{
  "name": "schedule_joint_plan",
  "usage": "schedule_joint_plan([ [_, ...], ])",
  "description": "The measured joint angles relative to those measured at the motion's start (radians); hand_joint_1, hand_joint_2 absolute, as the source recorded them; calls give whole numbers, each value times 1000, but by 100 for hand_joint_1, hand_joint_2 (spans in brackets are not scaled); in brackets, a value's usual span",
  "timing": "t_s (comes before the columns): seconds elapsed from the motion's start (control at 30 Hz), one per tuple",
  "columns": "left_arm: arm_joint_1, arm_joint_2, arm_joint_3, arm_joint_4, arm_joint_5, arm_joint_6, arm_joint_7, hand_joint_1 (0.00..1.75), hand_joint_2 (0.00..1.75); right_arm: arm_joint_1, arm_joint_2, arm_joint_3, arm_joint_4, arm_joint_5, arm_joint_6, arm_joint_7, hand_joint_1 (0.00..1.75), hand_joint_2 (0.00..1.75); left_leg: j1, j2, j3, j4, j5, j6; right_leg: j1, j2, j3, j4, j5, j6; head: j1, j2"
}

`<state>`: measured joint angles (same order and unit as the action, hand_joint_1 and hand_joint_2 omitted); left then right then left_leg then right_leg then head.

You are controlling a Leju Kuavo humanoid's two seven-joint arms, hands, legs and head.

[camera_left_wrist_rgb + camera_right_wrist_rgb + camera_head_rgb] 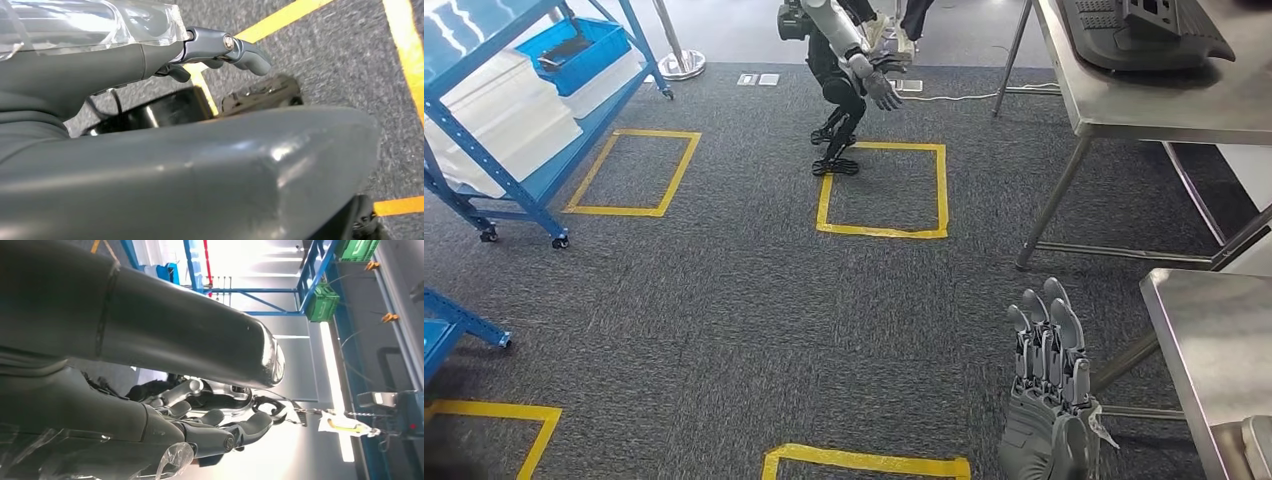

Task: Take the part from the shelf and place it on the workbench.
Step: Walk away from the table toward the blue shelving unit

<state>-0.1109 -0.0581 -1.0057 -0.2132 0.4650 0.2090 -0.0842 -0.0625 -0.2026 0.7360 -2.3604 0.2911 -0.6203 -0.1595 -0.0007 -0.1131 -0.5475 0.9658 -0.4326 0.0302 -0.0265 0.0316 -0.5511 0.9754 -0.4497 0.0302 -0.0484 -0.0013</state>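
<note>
Far off, dark part point(576, 49) in blue bin point(594, 42); right hand point(1049, 390) fingers spread, empty.

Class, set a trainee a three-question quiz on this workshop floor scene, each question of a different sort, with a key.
1. True or false: the right hand holds a part.
2. What colour is the bin on the shelf: A red, B blue, C green?
3. Fill in: the squares taped on the carpet are ____.

Key: 1 false, it holds nothing, fingers straight. 2 B. 3 yellow.
</note>
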Motion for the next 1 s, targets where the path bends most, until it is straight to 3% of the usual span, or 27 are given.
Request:
schedule_joint_plan([
  [0.07, 0, 1, 0, 0, 0, -7, -6, 0, 0, 1, 0, 0, -1, 1, 2, -1, 0, 0, 0, 58, -41, 88, -45, -9, 1, -22, 2, -1, -1, -10, 0, 0],
  [0.1, -2, 2, 0, 0, -1, -16, -14, 0, 0, 2, 0, 0, -1, 4, 4, -2, 0, 0, 0, 81, -79, 159, -76, -13, 3, -34, 3, -1, -3, -14, -1, 0],
  [0.17, -4, 12, 0, 0, -1, -43, -37, 0, 0, 3, 0, 0, -1, 13, 8, -4, 0, 0, 2, 94, -143, 277, -115, -18, 7, -62, 5, -1, -8, -18, 0, 0],
  [0.2, -4, 20, 0, 0, 0, -57, -48, 0, 0, 3, 0, 0, -1, 18, 9, -4, 0, 0, 3, 95, -153, 291, -111, -17, 8, -76, 7, -1, -10, -18, 0, 0],
  [0.27, -1, 34, 0, 0, 0, -73, -61, 0, 0, 3, 0, 0, -1, 26, 10, -4, 0, 0, 0, 108, -109, 198, -58, -10, 10, -101, 14, -1, -16, -18, 0, 0],
  [0.33, -2, 43, 0, 0, 0, -76, -66, 0, 0, 3, 0, 0, -1, 30, 10, -3, 0, 0, -12, 159, -35, 51, -1, 6, 12, -124, 23, -2, -23, -13, 0, 0],
  [0.4, -5, 48, 0, 0, 0, -75, -68, 0, 0, 4, 0, 0, -1, 31, 10, -2, 0, 0, -25, 191, -5, -14, 13, 19, 12, -143, 30, -3, -30, -4, 0, 0],
  [0.47, -5, 52, 0, 0, 0, -74, -68, 0, 0, 4, 0, 0, -1, 31, 10, -1, 0, 0, -27, 169, -2, -21, 15, 27, 10, -160, 37, -7, -35, 6, 0, 0],
  [0.53, -1, 56, 0, 0, 0, -73, -68, 0, 0, 7, 1, 1, -1, 31, 11, -1, 0, 0, -21, 144, 9, -35, 25, 35, 8, -128, 36, 19, -57, 13, 0, 0],
  [0.6, -3, 59, 0, 0, 1, -73, -68, 0, 0, 13, 0, 1, -1, 30, 12, -1, 0, 0, -14, 120, 16, -42, 30, 41, 6, -65, -9, 128, -116, 17, 1, 0],
  [0.67, -6, 60, 0, 0, 1, -75, -68, 0, 0, 18, 0, 1, -1, 30, 12, 0, 0, 0, -13, 92, 17, -42, 28, 44, 6, -40, -78, 258, -165, 21, 1, 0],
  [0.7, -6, 60, 0, 0, 1, -76, -68, 0, 0, 20, -1, 1, -1, 29, 13, 0, 0, 0, -12, 76, 18, -41, 27, 43, 5, -38, -97, 284, -164, 24, 1, 0],
  [0.73, -4, 60, -1, 0, 1, -77, -68, 0, 0, 20, -1, 1, -1, 29, 13, 0, 0, 0, -10, 60, 21, -40, 26, 41, 4, -36, -97, 268, -141, 26, 1, 0],
  [0.77, -3, 60, -1, 0, 1, -78, -68, 0, 0, 20, -1, 1, -1, 27, 13, 0, 0, 0, -7, 44, 24, -37, 23, 36, 2, -30, -77, 213, -102, 29, 1, 0],
  [0.83, -3, 61, -1, 0, 1, -79, -68, 0, 0, 22, -1, 1, -1, 23, 15, 1, 0, 0, -3, 14, 22, -25, 12, 23, -8, 16, -21, 74, -33, 37, 2, 0],
  [0.9, -4, 63, -1, 0, 1, -80, -68, 0, 0, 22, -2, 1, 0, 19, 18, 3, 0, 0, -3, -8, 11, -13, 5, 12, -12, 47, 0, 15, -14, 31, 2, 0],
  [0.97, -1, 65, -1, 0, 1, -81, -68, 0, 0, 22, -2, 1, 0, 15, 20, 4, 0, 0, 0, -25, 3, -10, 5, 7, -9, 27, -3, 17, -16, 14, 1, 0],
  [1.0, 1, 66, -1, 0, 1, -82, -68, 0, 0, 22, -2, 1, 0, 14, 21, 3, 0, 0, 0, -18, 0, -5, 2, 4, -7, 16, -1, 16, -17, 7, 0, 0],
])
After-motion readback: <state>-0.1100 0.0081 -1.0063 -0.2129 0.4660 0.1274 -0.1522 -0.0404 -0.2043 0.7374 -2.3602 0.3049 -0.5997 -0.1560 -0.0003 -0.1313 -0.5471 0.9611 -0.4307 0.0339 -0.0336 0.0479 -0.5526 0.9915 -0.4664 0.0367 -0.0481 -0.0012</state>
